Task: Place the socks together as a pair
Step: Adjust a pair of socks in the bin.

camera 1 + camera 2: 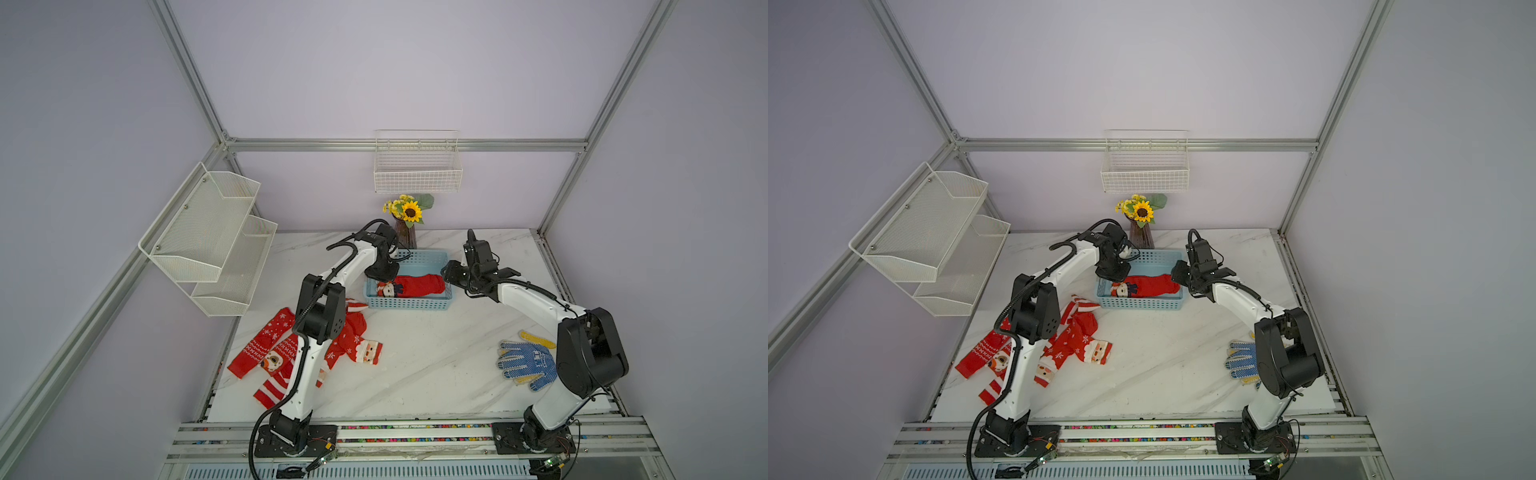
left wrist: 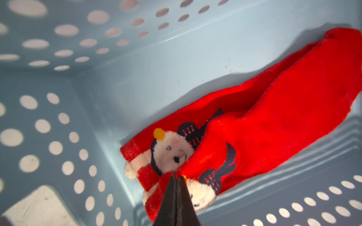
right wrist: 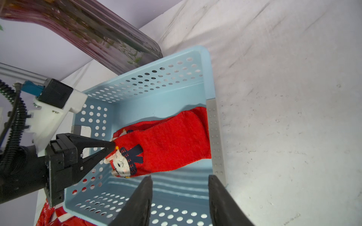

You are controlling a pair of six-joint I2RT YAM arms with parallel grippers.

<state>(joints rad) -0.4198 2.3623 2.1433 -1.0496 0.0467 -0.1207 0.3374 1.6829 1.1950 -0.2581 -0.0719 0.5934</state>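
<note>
Red fuzzy knitted socks with white snowman faces and navy scarves (image 2: pixel 274 127) lie as a pair inside the pale blue perforated plastic basket (image 2: pixel 58 137). One is stacked on the other, cuffs at the same end, and the lower one peeks out along one side. Both top views show them stretched along the basket floor (image 1: pixel 415 286) (image 1: pixel 1150 286).

The left jaws are pressed together, their tips touching the cuff edge of the upper sock. A fold of knit is nipped between them. The right jaws stand moderately apart and empty, hanging over the basket's toe end.

I judge this pairing all but finished, with the step in hand being the last tidy-up or let-go at the cuff. The next move calls for the left jaws to shift the upper sock back over the lower one, then open before lifting off, since the nap is soft and limp and would drag askew if snagged.

More red snowflake-patterned socks with Santa and bear figures (image 1: pixel 353 336) lie heaped and overlapping on the white marble-look bench (image 1: pixel 436 374), partly under the left arm, and will need matching by figure. Blue and yellow dotted gloves (image 1: pixel 525 361) lie well apart from them.

The basket looks rigid and smooth, with round holes and a ribbed floor.
</note>
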